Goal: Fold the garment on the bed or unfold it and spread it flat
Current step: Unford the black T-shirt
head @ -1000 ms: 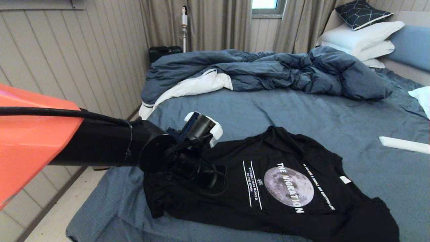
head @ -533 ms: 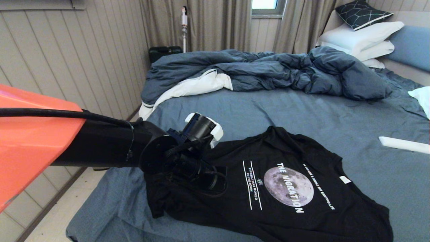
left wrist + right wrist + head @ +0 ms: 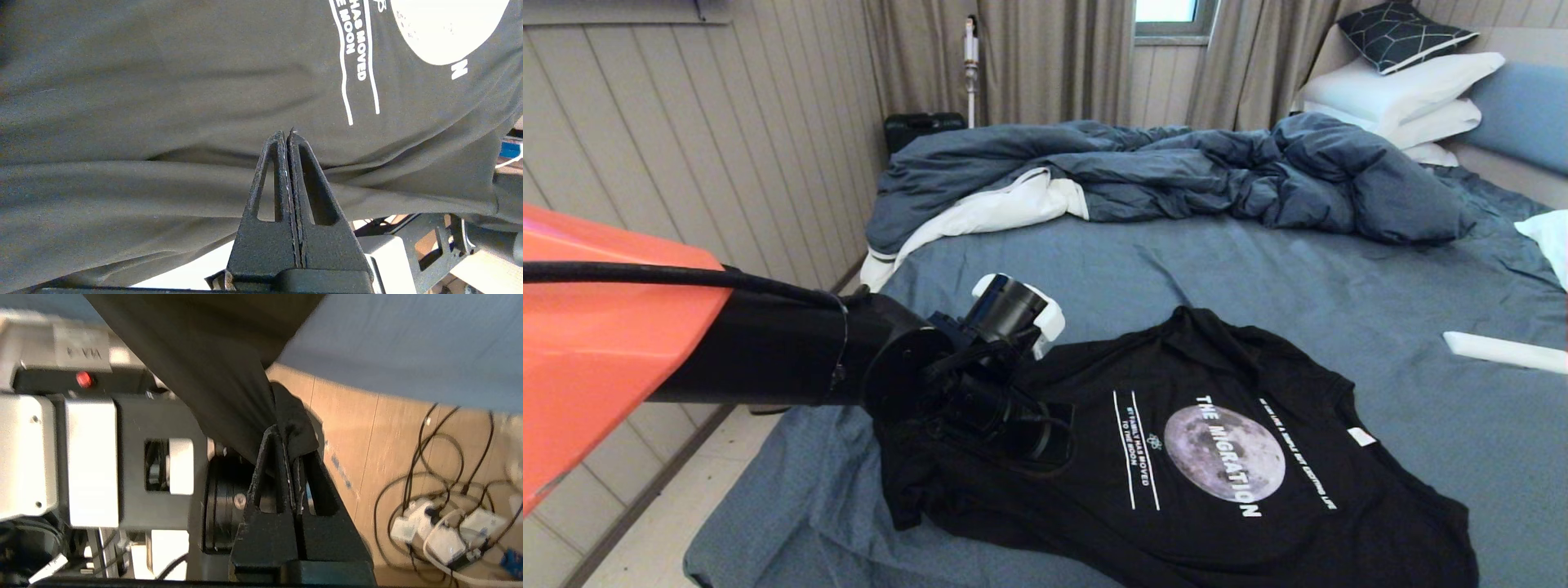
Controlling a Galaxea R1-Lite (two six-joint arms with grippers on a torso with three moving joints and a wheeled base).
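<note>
Left arm: my black arm with an orange shell reaches in from the left; my left gripper [image 3: 288, 136] has its fingers pressed together with no cloth between them, its tips against a fold near the hem of the large black short-sleeved T-shirt [image 3: 1176, 465].
T-shirt: it lies print-up on the near part of the wide bed with a blue-grey sheet [image 3: 1339, 302], showing a grey moon, white "THE MIGRATION" lettering and a small white neck label; its hem end is bunched under my left wrist.
Right gripper: out of the head view; in its wrist view my right gripper [image 3: 286, 435] pinches a bunched edge of the black cloth [image 3: 229, 375], off the edge of the bed, above wooden floor.
Far side: a rumpled dark blue duvet with white lining [image 3: 1176, 171] lies across the bed; white pillows [image 3: 1396, 94] are stacked at right.
</note>
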